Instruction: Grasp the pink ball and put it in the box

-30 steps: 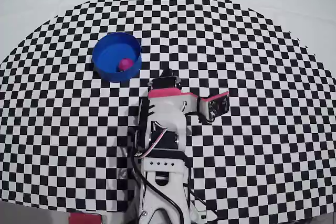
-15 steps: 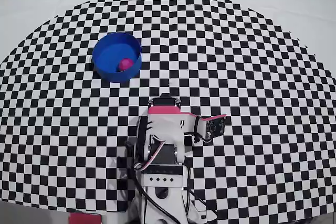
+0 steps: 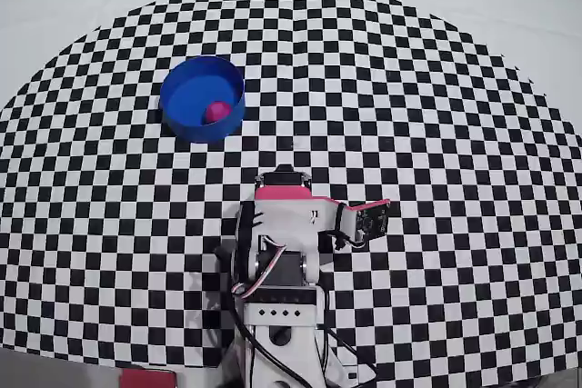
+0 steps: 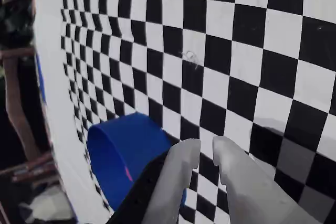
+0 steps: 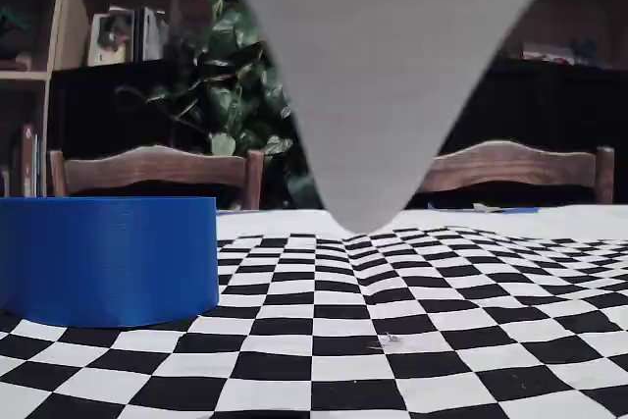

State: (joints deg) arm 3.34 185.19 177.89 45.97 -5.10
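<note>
- Overhead view: the pink ball (image 3: 215,112) is being shown lying inside the box (image 3: 185,88), on its blue floor against the near-right part of the wall.
- The box is seen sitting on the checkered mat (image 3: 436,115), in the far-left part of the mat; the arm (image 3: 282,261) is folded up at the near edge, well apart from the box.
- The gripper is being hidden by the arm's own body in the overhead view.
- Wrist view: the gripper (image 4: 206,148) is being shown with two pale fingers (image 4: 181,174), tips almost pressed together with only a thin gap, nothing pinched.
- Wrist view: the box (image 4: 123,148) is appearing just behind the left finger; a thin pink sliver (image 4: 127,173) is showing on it, too small to be identified.
- Fixed view: only the outer wall of the box (image 5: 108,257) is being shown at left, standing upright; the interior and ball are being hidden by the wall.
- Fixed view: a blurred grey shape (image 5: 373,66) is hanging from the top, tapering down toward the mat.
- Box: opening is facing straight up, axis vertical; the ball is round, so no long axis.
</note>
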